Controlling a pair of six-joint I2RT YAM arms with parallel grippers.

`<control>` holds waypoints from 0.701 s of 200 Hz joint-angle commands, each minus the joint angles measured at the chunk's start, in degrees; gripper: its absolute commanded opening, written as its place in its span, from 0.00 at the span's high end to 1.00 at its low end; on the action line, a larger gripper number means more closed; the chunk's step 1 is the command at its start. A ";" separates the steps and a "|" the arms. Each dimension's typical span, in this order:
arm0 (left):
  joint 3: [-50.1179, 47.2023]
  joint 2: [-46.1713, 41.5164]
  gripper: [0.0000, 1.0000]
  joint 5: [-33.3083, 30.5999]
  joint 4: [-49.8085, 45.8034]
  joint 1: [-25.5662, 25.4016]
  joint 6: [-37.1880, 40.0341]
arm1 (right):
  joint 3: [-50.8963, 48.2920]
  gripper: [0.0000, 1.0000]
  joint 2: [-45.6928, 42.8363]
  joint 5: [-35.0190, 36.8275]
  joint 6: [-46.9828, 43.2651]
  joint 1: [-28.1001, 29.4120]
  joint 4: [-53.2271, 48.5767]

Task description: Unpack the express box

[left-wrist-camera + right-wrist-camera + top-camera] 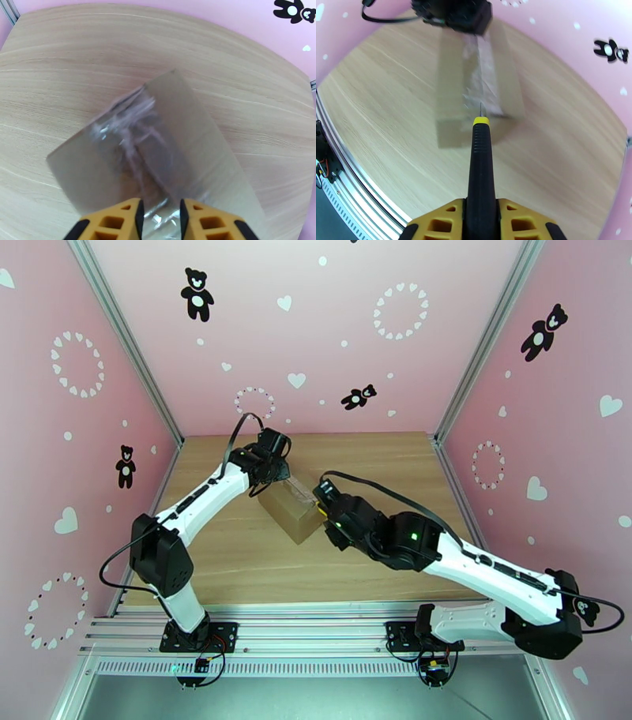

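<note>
The express box [289,510], brown cardboard with crinkled clear tape along its top seam, lies slantwise mid-table. My left gripper [267,477] is down on its far-left end. In the left wrist view the yellow fingers [136,217] stand a narrow gap apart over the taped top of the box [170,130]; whether they pinch anything is unclear. My right gripper [482,215] is shut on a black-and-yellow utility knife [481,158]. Its thin blade points at the near end of the tape seam on the box [452,90]. The right gripper [324,515] is at the box's right end.
The wooden table [379,469] is walled in by pink panels on three sides. Aluminium rails [316,627] carrying both arm bases run along the near edge. Bare wood lies to the right of the box and behind it.
</note>
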 commanded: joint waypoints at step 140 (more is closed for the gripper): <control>-6.03 -9.54 0.66 0.17 -4.40 0.38 -3.15 | 1.04 1.00 5.29 3.88 -12.19 -10.88 7.51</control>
